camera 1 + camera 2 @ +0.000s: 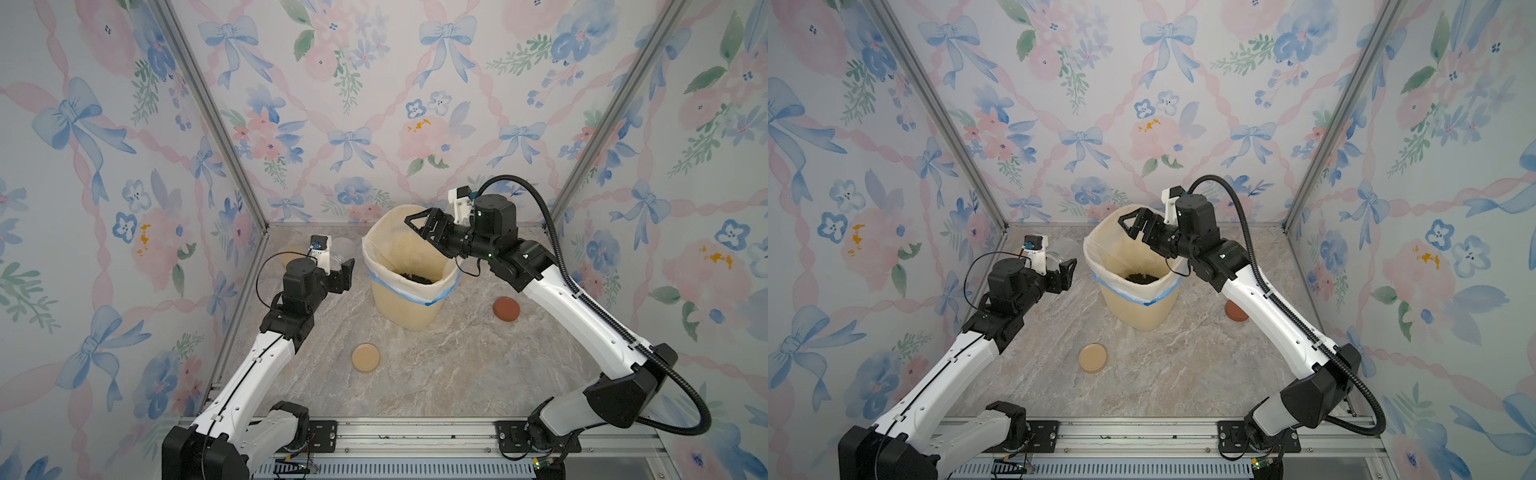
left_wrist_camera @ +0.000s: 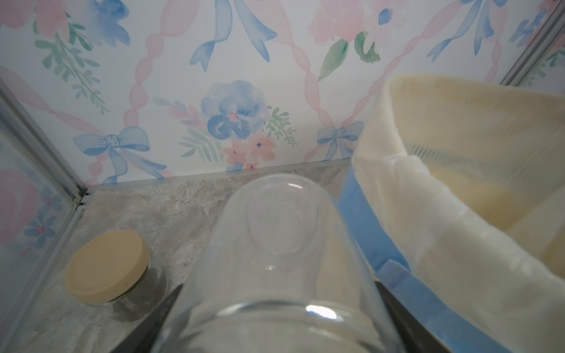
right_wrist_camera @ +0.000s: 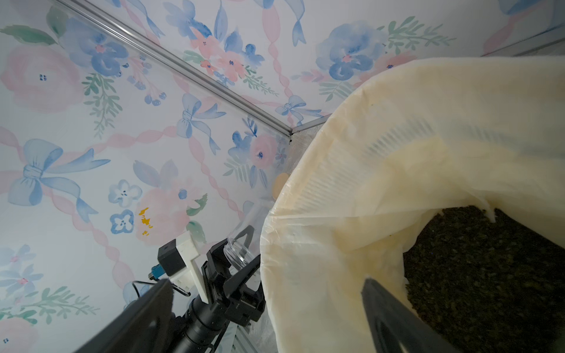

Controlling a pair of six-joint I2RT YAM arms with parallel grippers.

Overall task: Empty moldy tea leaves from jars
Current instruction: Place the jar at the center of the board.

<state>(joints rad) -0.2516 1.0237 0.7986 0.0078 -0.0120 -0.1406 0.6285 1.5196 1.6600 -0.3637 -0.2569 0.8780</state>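
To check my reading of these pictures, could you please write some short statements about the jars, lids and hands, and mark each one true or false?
1. The left hand holds a clear jar that looks empty. True.
2. The right hand grips the reddish-brown lid. False: it is open above the bin, and that lid lies on the table.
3. Dark tea leaves lie inside the bin. True.
4. Every jar is uncapped. False: the corner jar has its tan lid on.
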